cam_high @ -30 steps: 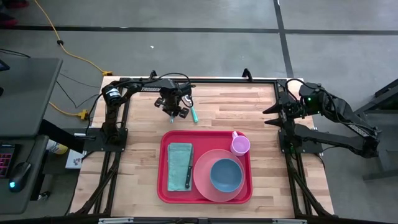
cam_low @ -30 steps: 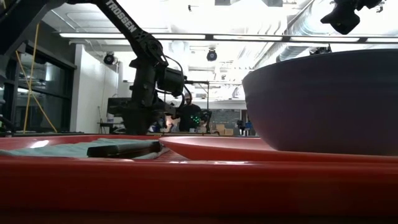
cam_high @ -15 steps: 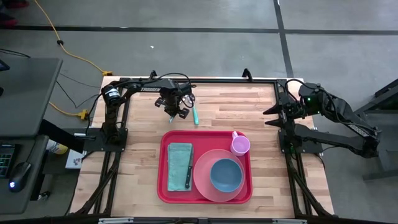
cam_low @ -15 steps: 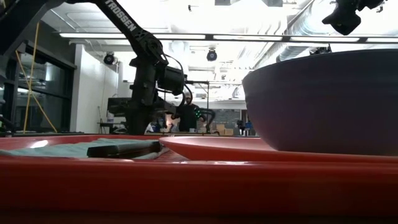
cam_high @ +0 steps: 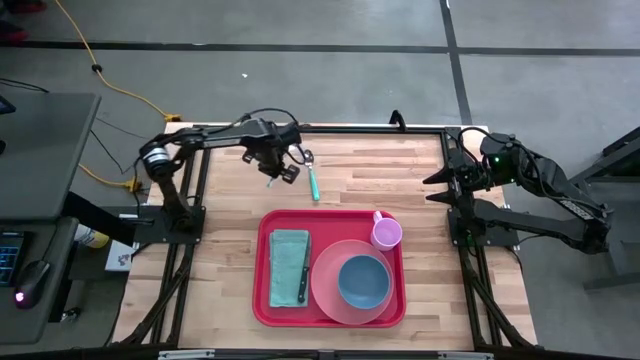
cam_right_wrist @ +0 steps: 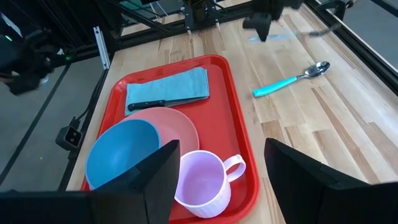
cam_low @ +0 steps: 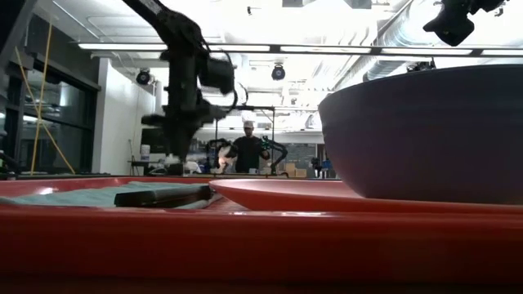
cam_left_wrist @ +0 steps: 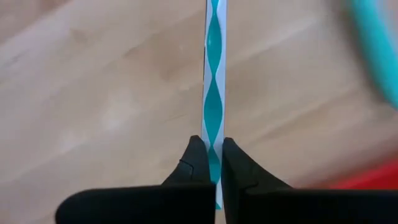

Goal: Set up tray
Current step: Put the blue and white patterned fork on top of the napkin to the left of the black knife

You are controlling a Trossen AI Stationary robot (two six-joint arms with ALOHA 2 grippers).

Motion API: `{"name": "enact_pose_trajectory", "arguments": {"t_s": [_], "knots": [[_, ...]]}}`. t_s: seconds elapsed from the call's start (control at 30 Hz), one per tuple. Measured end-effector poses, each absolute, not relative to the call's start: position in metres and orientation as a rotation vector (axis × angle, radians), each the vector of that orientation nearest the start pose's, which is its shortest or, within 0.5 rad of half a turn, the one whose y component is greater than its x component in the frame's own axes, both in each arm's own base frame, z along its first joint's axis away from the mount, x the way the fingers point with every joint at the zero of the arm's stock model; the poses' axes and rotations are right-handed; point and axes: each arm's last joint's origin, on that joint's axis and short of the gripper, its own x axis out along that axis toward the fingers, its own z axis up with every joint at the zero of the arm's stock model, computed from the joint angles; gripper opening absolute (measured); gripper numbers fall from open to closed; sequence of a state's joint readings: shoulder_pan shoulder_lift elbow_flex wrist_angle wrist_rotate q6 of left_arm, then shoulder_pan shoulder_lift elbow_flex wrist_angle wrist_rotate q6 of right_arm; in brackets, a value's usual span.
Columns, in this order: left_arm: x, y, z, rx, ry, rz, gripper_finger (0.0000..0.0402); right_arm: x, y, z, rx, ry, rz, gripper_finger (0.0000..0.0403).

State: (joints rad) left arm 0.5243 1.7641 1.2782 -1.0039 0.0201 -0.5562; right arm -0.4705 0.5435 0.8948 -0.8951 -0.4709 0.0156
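Note:
My left gripper (cam_high: 282, 172) is over the far part of the table, beyond the red tray (cam_high: 262, 300), and is shut on the thin teal-and-white striped handle of a metal utensil. A teal-handled spoon (cam_high: 313, 185) lies on the wood just to its right. On the tray are a teal napkin (cam_high: 285, 260) with a black-handled knife (cam_high: 302, 290), a pink plate (cam_high: 325, 280) bearing a blue bowl (cam_high: 363, 282), and a lilac mug (cam_high: 386, 233). My right gripper (cam_right_wrist: 217, 180) waits open above the table's right edge. My left gripper pinches the utensil by its striped handle between its two fingers, which come from above. The rest of the utensil runs straight out past the fingertips. The utensil is off the wood.
Bare wooden tabletop (cam_high: 420, 170) lies between the tray's far rim and the far frame rail. The spoon (cam_right_wrist: 291, 81) lies slanted beside the left gripper. Black frame rails run along the table's edges. A person (cam_low: 248, 151) stands in the room beyond.
My left arm has swung about its base, and its gripper has shifted a little toward the table's far edge; it shows blurred in the low view. The tray and the things on it have stayed put.

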Motion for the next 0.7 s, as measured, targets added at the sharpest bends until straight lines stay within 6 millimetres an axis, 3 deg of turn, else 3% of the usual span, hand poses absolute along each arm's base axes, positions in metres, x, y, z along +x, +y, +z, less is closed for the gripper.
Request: {"name": "enact_pose_trajectory", "arguments": {"t_s": [0.3, 0.5, 0.7], "knots": [[0.256, 0.118, 0.272, -0.823, 1.195, 0.722, 0.0027, 0.08, -0.026, 0.332, 0.24, 0.484, 0.002, 0.0213], [0.239, 0.061, 0.304, -0.825, 1.155, 0.691, 0.0027, 0.08, -0.026, 0.332, 0.235, 0.483, 0.003, 0.0213], [0.226, 0.005, 0.32, -0.862, 1.099, 0.734, 0.0027, 0.081, -0.026, 0.333, 0.217, 0.478, 0.007, 0.0213]]}}
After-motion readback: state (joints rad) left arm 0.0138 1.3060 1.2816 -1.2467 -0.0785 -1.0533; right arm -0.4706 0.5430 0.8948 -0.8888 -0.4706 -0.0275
